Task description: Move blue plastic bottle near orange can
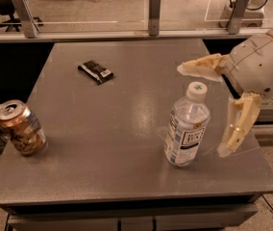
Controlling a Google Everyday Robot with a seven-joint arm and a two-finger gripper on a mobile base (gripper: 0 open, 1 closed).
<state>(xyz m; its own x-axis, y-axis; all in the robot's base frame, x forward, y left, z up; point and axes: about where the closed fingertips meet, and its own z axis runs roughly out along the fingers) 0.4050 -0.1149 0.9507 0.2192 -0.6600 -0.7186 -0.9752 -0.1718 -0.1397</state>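
Observation:
The blue plastic bottle (187,126) stands upright on the right part of the grey table (127,105), clear, with a white cap and a white-and-dark label. The orange can (20,128) stands at the table's left edge, far from the bottle. My gripper (203,110) is just right of the bottle, open wide. One cream finger (201,67) reaches out beside the cap, the other finger (237,126) hangs down to the bottle's right. Neither finger touches the bottle.
A flat black wrapper (95,71) lies on the far left-middle of the table. A glass barrier with metal posts (154,6) runs behind the table's far edge. The table's front edge is close below the bottle.

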